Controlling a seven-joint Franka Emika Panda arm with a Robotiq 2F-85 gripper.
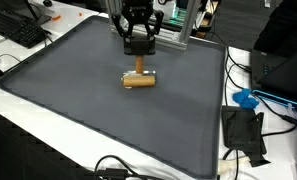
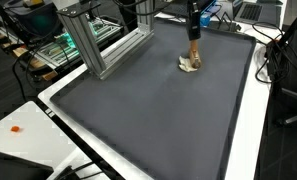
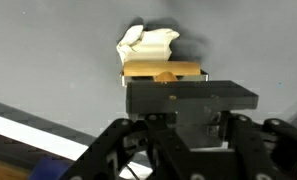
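- Grips the thin upright stem of a wooden piece (image 1: 140, 80) with the claw (image 1: 138, 47); jaws drawn narrow around it, seen in both exterior views (image 2: 193, 36).
- Sits straight beneath the claw, not off to any side; stem vertical, thick body crosswise at the bottom.
- Lies with its long axis level, left to right in an exterior view (image 1: 140, 80), and likewise across the wrist view (image 3: 163, 72); in line with the way the jaws open and close.
- Rests on the grey mat (image 1: 78, 110) or barely off it; cannot tell which.
- Touches, or nearly touches, a white crumpled lump (image 3: 146, 42) on the far side of the body in the wrist view; pale at the foot of the stem in an exterior view (image 2: 191, 68).
- Stands around the middle of the mat's depth and clear of a metal frame (image 2: 98, 40); bare mat that way.
- Leaves wide bare mat toward the near edge and to both sides.
- Keeps well apart from the keyboard (image 1: 23, 30), black box (image 1: 243, 132) and blue item (image 1: 246, 98) on the white surface (image 1: 13, 115) beyond the mat.
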